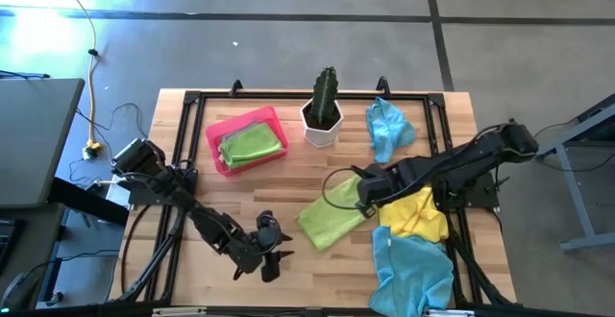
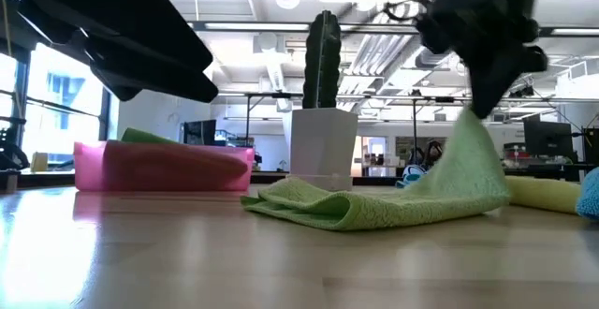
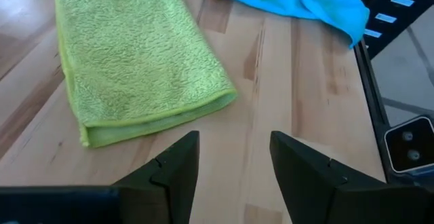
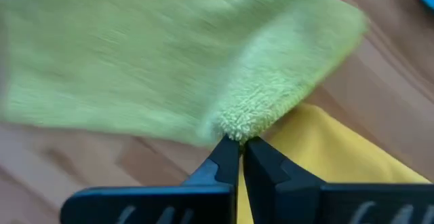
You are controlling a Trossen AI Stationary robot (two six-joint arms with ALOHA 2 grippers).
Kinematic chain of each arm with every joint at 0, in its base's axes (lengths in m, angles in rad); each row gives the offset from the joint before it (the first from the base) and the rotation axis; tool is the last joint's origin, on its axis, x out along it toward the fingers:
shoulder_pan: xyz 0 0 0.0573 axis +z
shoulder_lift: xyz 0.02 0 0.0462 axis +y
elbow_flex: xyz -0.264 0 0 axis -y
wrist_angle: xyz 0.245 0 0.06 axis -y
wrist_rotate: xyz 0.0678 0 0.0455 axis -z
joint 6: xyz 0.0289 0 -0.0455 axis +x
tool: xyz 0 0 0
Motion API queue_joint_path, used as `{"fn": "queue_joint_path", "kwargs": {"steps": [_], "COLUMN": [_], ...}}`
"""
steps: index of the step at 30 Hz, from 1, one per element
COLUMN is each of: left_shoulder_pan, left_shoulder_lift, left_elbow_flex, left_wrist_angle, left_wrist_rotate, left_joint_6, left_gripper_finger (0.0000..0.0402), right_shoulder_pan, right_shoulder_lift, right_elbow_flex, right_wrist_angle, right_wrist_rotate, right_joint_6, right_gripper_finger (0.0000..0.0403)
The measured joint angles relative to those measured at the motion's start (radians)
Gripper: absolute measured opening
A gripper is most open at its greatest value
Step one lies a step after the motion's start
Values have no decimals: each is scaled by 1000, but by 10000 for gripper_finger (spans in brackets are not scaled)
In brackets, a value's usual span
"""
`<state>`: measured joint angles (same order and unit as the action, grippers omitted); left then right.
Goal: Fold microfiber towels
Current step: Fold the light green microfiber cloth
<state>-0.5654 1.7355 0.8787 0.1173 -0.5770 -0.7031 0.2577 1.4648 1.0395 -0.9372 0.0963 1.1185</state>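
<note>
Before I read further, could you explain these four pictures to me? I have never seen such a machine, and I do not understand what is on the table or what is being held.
This is a robot with two dark arms at a wooden table. One picture looks straight down from above, one looks level across the table top, and two come from cameras on the arms' wrists.

The right gripper is shut on one corner of a lime green towel, lifting that corner while the rest lies folded on the table. The left gripper is open and empty, just in front of that towel's folded edge.

Also on the table: a pink tray with another folded green towel in it, a cactus in a white pot, a light blue towel at the back, and a yellow towel partly over another light blue towel.
</note>
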Motion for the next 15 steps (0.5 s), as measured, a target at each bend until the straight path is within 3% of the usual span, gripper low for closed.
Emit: {"fn": "queue_joint_path", "kwargs": {"steps": [15], "left_shoulder_pan": [-37], "left_shoulder_lift": [0], "left_elbow_flex": [0], "left_wrist_angle": [-24], "left_wrist_rotate": [-11], "left_joint_6": [0], "left_gripper_finger": [172], "right_shoulder_pan": [80], "right_shoulder_lift": [444], "right_elbow_flex": [488], "right_wrist_angle": [-20], "right_wrist_rotate": [-51], "right_joint_6": [-255], "right_gripper_finger": [0]}}
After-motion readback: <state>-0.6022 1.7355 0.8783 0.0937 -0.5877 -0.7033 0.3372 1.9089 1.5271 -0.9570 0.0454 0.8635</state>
